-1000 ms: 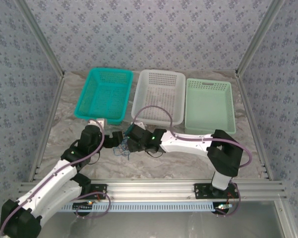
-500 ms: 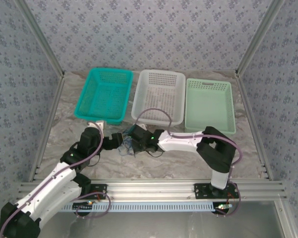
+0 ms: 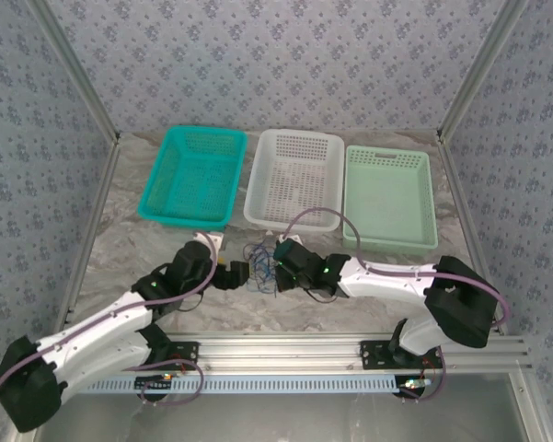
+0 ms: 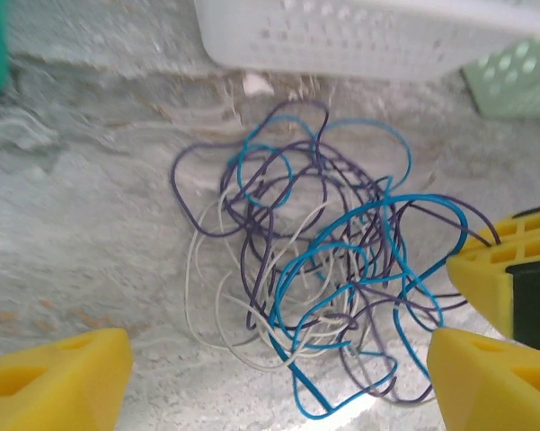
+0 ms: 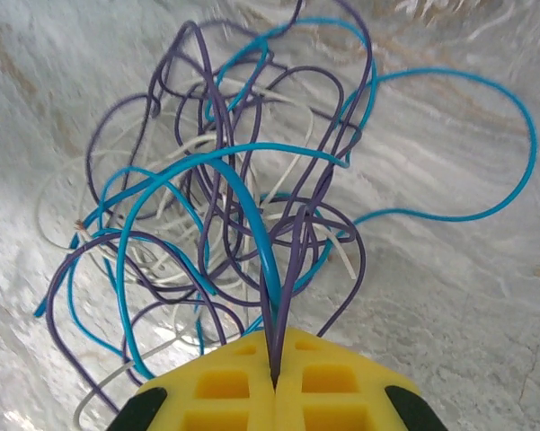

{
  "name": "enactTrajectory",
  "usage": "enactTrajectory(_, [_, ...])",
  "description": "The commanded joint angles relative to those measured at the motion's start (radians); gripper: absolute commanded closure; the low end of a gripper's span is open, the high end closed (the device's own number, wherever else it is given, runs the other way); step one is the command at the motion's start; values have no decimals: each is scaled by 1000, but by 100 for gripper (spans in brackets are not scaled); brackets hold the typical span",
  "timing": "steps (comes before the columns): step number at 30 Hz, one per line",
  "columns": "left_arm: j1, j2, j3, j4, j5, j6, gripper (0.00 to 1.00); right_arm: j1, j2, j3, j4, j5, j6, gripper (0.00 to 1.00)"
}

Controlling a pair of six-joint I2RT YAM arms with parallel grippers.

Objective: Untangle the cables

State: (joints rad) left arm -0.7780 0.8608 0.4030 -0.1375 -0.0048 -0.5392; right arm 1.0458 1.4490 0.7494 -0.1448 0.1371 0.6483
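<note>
From above, the cables [image 3: 261,268] are seen as one small knot of blue, dark purple and whitish wire lying on the counter [image 3: 120,241], just in front of the white basket [image 3: 294,134]. A teal basket [image 3: 207,131] is set to its left and a pale green basket [image 3: 387,151] to its right, all three in a row at the far side. The left pincer [image 3: 244,275] is placed at the knot's left side and the right pincer [image 3: 278,265] at its right side, so that the knot is lodged between them.

In the left wrist view the knot is spread on the counter below the white basket's near wall. The left pincer is released: its two yellow fingers [image 4: 58,386] are held wide apart at the lower corners, with the lower loops of the knot between them and no wire seen to be gripped. A yellow fingertip of the right pincer is seen at the right edge, at the knot's outer loops.

In the right wrist view the right pincer is clenched: its yellow fingers [image 5: 225,386] are pressed together, and a blue strand and a purple strand are pinched in the seam between them. From there the two strands are seen arching over the rest of the knot, which lies on the counter beyond
</note>
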Motion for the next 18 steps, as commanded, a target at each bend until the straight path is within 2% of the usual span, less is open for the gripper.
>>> enactTrajectory(1, [-22, 75, 45, 43, -10, 42, 17, -7, -12, -46, 97, -90, -82, 100])
enactTrajectory(4, [-26, 145, 90, 24, -12, 70, 20, -15, -20, -61, 100, -96, -90, 100])
enactTrajectory(6, [-27, 191, 121, -5, -54, 71, 22, -22, -41, -85, 118, -107, -97, 100])
enactTrajectory(10, [-27, 265, 148, 38, -43, 111, 24, -39, -77, -134, 157, -128, -104, 100])
enactTrajectory(15, [-28, 364, 179, 62, -57, 132, 42, -60, -102, -163, 173, -137, -107, 100])
enactTrajectory(18, [-27, 403, 191, 71, -38, 137, 48, -82, -123, -178, 183, -144, -108, 100])
